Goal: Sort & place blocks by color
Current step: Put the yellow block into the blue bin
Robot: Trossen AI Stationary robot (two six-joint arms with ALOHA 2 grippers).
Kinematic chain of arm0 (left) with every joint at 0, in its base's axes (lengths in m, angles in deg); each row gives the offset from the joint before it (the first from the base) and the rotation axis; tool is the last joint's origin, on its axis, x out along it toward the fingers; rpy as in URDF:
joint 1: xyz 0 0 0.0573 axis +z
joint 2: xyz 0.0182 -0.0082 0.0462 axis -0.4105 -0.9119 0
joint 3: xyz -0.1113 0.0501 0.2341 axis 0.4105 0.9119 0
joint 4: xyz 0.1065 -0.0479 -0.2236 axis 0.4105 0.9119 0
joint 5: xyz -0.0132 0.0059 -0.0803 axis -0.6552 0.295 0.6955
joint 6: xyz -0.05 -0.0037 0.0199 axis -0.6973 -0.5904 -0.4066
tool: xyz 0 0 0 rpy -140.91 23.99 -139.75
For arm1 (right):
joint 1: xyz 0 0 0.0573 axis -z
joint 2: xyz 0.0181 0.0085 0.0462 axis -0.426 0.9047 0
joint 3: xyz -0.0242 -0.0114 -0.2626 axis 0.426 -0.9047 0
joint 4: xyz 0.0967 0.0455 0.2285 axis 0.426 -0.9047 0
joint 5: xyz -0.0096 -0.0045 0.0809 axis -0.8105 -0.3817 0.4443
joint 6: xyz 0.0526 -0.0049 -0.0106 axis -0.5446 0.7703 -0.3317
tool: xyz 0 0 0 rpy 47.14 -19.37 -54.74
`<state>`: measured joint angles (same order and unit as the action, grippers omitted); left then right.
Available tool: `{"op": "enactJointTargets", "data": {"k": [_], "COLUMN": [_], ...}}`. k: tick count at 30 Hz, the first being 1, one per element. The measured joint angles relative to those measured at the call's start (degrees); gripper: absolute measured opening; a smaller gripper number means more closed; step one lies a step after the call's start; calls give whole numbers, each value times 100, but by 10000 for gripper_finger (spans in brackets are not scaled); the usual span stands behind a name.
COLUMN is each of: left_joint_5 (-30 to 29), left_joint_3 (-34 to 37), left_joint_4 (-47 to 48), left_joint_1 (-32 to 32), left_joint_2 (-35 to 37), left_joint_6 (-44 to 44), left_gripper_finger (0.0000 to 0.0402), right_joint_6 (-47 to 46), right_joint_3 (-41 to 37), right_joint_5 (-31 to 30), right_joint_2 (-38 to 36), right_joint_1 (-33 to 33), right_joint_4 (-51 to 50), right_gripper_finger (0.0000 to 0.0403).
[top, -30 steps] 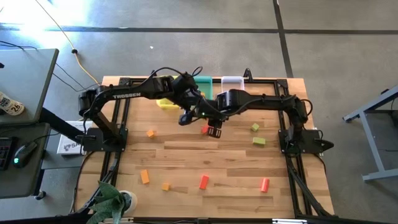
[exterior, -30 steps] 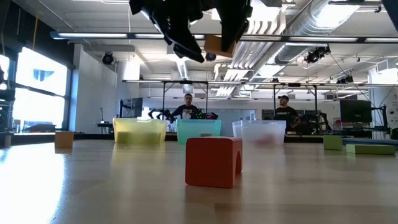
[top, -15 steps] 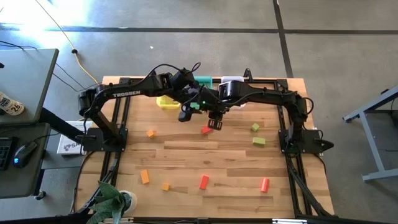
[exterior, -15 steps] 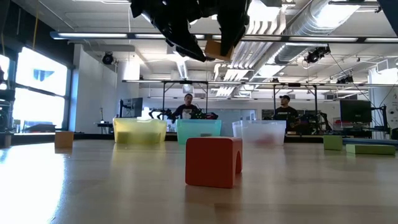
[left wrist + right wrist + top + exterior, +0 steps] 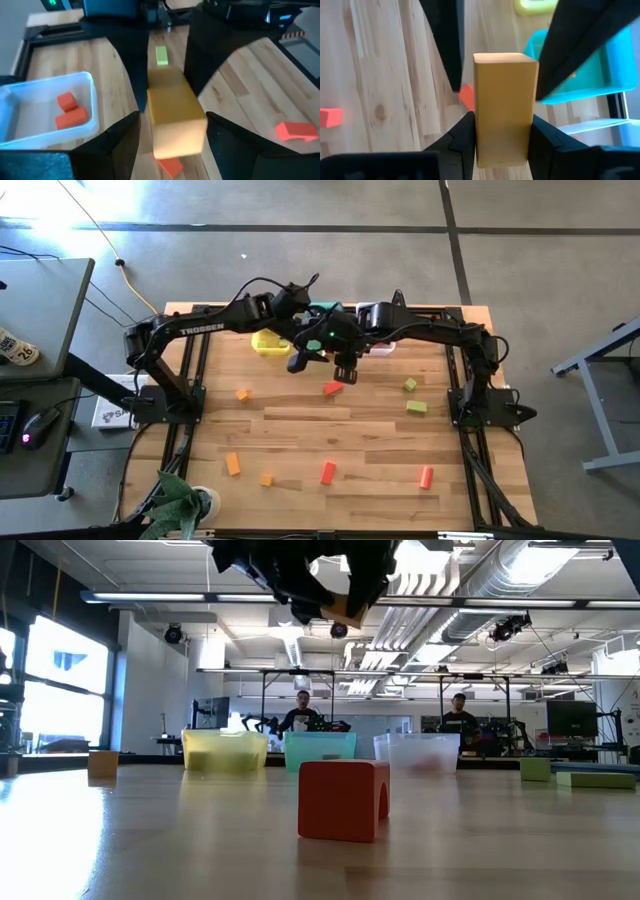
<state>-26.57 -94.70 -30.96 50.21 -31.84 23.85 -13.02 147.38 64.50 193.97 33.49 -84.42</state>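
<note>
Right wrist view shows the right gripper [image 5: 502,125] with its two dark fingers pressed tight on both sides of an orange block [image 5: 505,110]. The block stands up straight between them. The left gripper [image 5: 172,135] has its fingers spread apart, one on each side of the same orange block. They are very close to it, and a thin gap shows on one side. In the high view the two grippers meet nose to nose up in the air, the left gripper [image 5: 300,362] just beside the right gripper [image 5: 345,370]. In the low view the orange block [image 5: 348,612] hangs high under the dark fingers. A red block [image 5: 343,800] sits on the table below the grippers. A teal bin [image 5: 590,75] lies just past the right gripper.
</note>
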Motion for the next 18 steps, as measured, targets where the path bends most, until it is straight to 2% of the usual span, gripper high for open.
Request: {"op": "enactJointTargets", "data": {"k": [7, 14, 18], "left_joint_5": [-9, -95, -99], "left_joint_3": [-2, -7, -7], "left_joint_4": [-52, -56, -59], "left_joint_1": [20, 37, 103], "left_joint_2": [2, -11, -15], "left_joint_6": [-71, 9, 64], "left_gripper_finger": [198, 103, 102], "right_joint_6": [-20, -43, -44], "right_joint_3": [0, 0, 0], "right_joint_5": [27, -2, -44], "right_joint_2": [-71, -113, -111], "right_joint_1": [33, 77, 81], "right_joint_4": [19, -8, 0], "right_gripper_finger": [109, 109, 113]}}
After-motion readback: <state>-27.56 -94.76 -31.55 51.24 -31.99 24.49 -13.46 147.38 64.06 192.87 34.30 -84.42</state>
